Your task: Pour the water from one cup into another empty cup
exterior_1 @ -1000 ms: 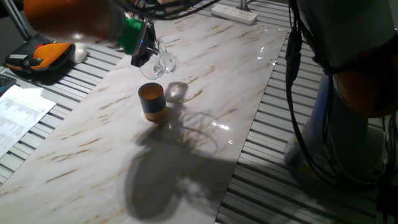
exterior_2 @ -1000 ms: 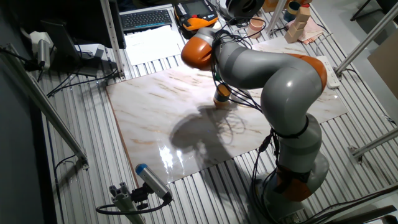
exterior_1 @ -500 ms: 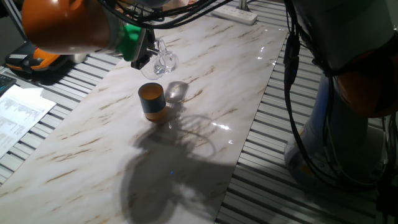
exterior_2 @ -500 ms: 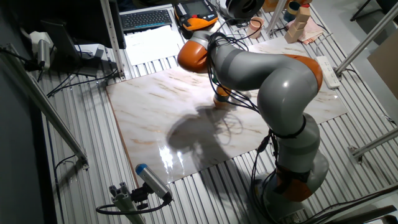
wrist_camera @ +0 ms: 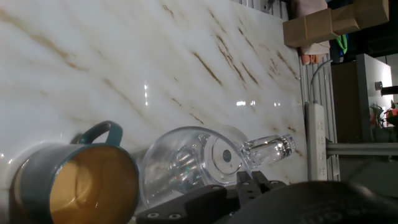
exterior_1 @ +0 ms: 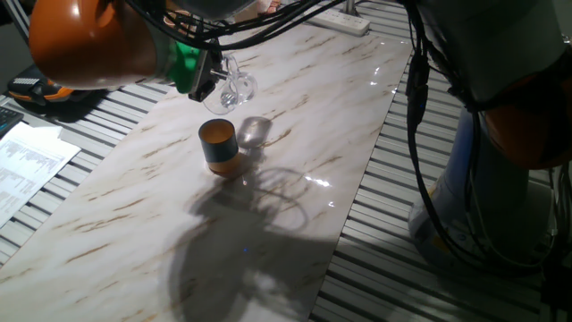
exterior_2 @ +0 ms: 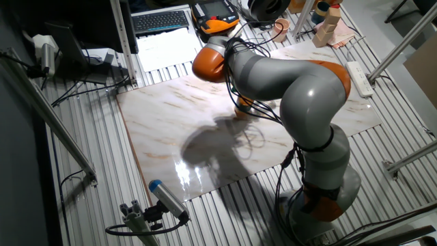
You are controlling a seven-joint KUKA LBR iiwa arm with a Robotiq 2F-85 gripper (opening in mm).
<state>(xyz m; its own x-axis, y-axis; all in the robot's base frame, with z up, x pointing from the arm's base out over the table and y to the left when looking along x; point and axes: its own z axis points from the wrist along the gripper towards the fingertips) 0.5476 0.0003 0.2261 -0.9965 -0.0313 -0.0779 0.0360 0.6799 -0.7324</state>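
One clear glass cup (exterior_1: 234,87) sits clamped in your gripper (exterior_1: 211,79), tipped sideways above the marble table (exterior_1: 295,116), near its far edge. Your teal cup (exterior_1: 217,145) stands upright just below it, orange inside, handle showing in the hand view.

Other fixed view: arm covers the gripper and glass cup entirely; teal cup (exterior_2: 244,107) shows only as an orange sliver under the arm.

Hand view: gripper (wrist_camera: 245,193) cut off by bottom edge — finger contact on the glass cup (wrist_camera: 193,165) can't be confirmed; teal cup's (wrist_camera: 74,186) base also cropped.

One fixed view: fingers merge w/ dark housing near the glass cup (exterior_1: 234,87). Water level — not discernible in any view.
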